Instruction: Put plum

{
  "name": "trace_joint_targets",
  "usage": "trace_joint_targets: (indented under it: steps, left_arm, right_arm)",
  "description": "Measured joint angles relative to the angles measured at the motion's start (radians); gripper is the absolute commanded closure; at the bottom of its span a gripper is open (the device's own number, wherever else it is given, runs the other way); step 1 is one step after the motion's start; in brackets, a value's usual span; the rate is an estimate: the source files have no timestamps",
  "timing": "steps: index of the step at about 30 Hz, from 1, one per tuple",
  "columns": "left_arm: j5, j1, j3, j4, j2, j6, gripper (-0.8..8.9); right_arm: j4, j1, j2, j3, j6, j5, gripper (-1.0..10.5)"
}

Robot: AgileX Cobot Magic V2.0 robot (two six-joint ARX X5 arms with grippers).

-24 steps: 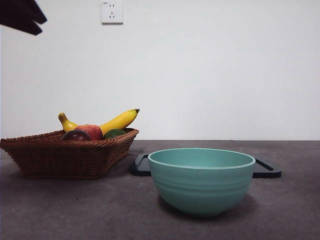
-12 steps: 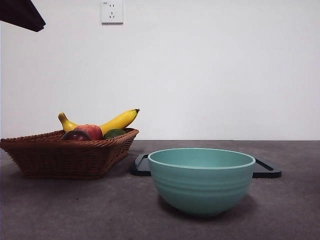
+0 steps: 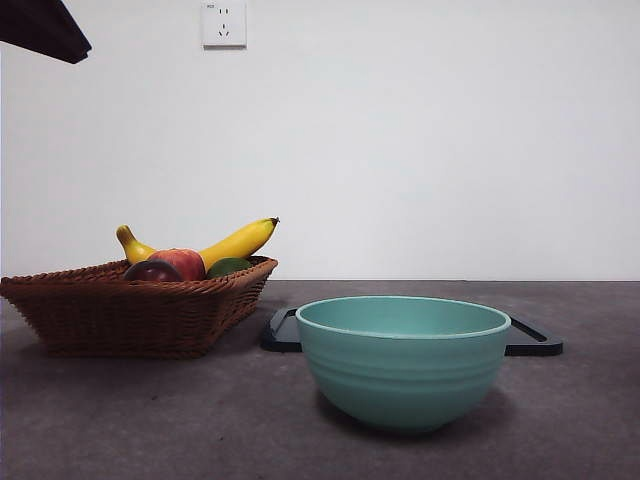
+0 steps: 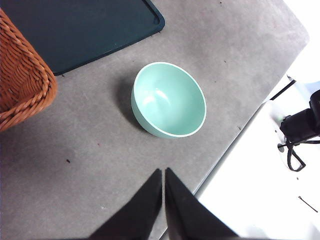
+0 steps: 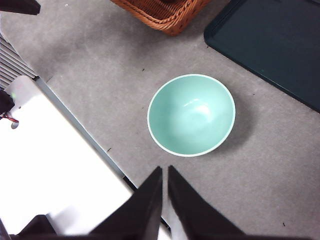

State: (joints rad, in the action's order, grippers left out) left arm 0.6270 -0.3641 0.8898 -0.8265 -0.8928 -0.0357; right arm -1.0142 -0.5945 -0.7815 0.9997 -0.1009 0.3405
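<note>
The plum [image 3: 150,271] lies in the wicker basket [image 3: 90,310], against the red fruit [image 3: 182,262]. Both claws hang high, left claw [image 4: 163,172] and right claw [image 5: 164,170] pressed together, holding nothing. A good pick, I judge, spreads wide and descends straight, sparing the banana [image 3: 238,241].

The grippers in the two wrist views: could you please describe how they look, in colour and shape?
Both look alike. The left gripper has two matte black jaws, broad at the base and tapering to narrow points, with flat inner faces and no visible markings or cables. The right gripper has the same plain black, wedge-shaped pair. In the front view, only a black angular arm tip shows at the top corner.
</note>
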Motion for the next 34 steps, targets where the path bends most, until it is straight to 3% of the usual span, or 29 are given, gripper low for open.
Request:
trace_joint_targets:
  steps: [16, 22, 27, 31, 34]
  left_arm:
    - [-0.029, 0.023, 0.0, 0.028, 0.037, -0.026, 8.07]
    - [-0.179, 0.156, -0.026, 0.323, 0.203, -0.064, 8.07]
    - [-0.364, 0.282, -0.166, 0.611, 0.382, -0.077, 8.07]
    - [-0.524, 0.343, -0.309, 0.742, 0.52, -0.079, 8.07]
    - [-0.587, 0.37, -0.427, 0.767, 0.615, -0.079, 8.07]
  right_arm:
    - [0.0, 0.0, 0.0, 0.0, 0.0, 0.0, 9.4]
    - [0.0, 0.0, 0.0, 0.0, 0.0, 0.0, 9.4]
    - [0.003, 0.0, 0.0, 0.0, 0.0, 0.0, 9.4]
    - [0.021, 0.0, 0.0, 0.0, 0.0, 0.0, 9.4]
    - [0.035, 0.0, 0.0, 0.0, 0.0, 0.0, 9.4]
